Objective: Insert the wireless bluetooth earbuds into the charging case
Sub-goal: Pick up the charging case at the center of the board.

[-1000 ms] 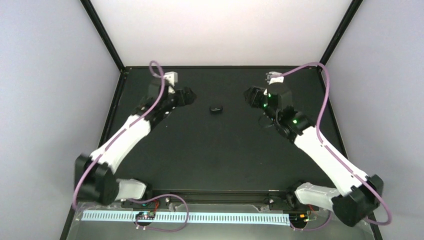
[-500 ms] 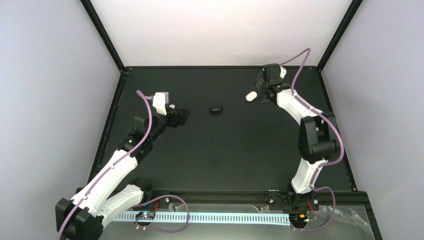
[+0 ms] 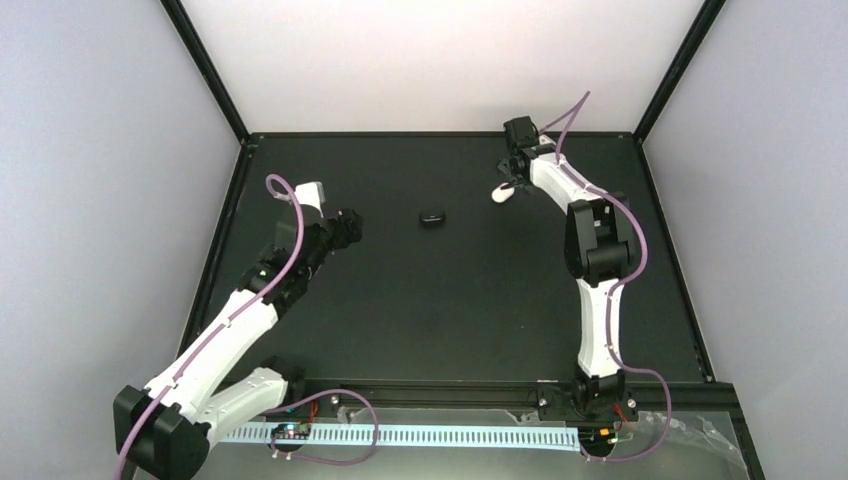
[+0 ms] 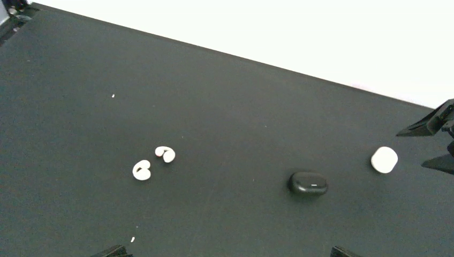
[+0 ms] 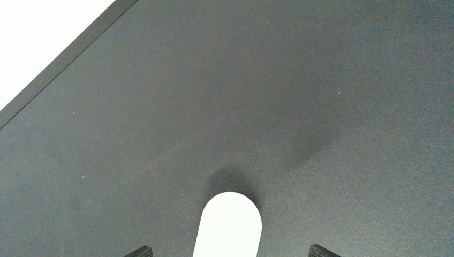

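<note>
Where the buds lie: earbuds point(image 4: 142, 170), two white curled pieces just beside each other, loose on the worktop point(image 4: 214, 80), outside any case, on the left arm's side.
Black oval case point(image 4: 308, 183): shut, mid-worktop, between the two arms.
White oval case point(image 5: 227, 227): dead ahead of the right hand point(image 4: 436, 143), long axis along its reach; that hand is spread astride it, not touching.
Left hand point(image 3: 350, 226): spread, empty.
Unclear: which case takes the buds; buds too small to find overhead; white case's near end cut off.

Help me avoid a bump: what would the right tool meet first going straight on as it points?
Probably the white pill-shaped object, lying centred between the right tool's open jaws; depth is hard to judge.
</note>
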Tool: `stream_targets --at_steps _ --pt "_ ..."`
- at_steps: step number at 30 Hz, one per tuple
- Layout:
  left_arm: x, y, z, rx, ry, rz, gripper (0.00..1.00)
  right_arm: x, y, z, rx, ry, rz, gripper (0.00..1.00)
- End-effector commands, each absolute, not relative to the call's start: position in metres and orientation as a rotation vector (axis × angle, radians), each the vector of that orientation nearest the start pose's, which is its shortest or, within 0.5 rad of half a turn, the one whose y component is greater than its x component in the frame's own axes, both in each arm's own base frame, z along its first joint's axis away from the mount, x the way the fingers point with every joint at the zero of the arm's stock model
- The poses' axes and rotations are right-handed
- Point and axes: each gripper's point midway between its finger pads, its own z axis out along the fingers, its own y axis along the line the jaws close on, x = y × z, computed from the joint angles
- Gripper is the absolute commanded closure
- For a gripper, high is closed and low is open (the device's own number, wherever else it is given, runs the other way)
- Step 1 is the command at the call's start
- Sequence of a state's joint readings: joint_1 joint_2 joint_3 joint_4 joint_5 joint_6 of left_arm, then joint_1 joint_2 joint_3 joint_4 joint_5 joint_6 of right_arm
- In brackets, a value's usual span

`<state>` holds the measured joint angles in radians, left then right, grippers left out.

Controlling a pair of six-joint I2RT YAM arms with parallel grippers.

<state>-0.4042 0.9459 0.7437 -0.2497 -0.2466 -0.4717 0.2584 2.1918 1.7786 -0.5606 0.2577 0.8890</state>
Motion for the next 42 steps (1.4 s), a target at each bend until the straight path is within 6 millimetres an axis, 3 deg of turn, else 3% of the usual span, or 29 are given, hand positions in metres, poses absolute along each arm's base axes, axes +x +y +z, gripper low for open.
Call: stream_targets --at_steps 1,14,25,36,42 --pt "0.322 -0.079 0.251 -0.299 1.960 -0.286 0.01 0.550 0.094 0.080 0.906 2.375 0.067 0.25" --pt "0.322 -0.086 0.248 -0.277 1.950 -0.331 0.01 0.556 0.115 0.048 0.831 2.492 0.086 0.30" --pt "0.321 -0.087 0.251 -0.269 1.940 -0.346 0.01 0.551 0.124 0.034 0.763 2.549 0.063 0.37" --pt "0.319 -0.087 0.255 -0.268 1.926 -0.356 0.01 0.540 0.121 0.032 0.735 2.578 0.032 0.54" --pt "0.318 -0.088 0.256 -0.263 1.921 -0.369 0.01 0.527 0.121 0.047 0.657 2.580 0.023 0.65"
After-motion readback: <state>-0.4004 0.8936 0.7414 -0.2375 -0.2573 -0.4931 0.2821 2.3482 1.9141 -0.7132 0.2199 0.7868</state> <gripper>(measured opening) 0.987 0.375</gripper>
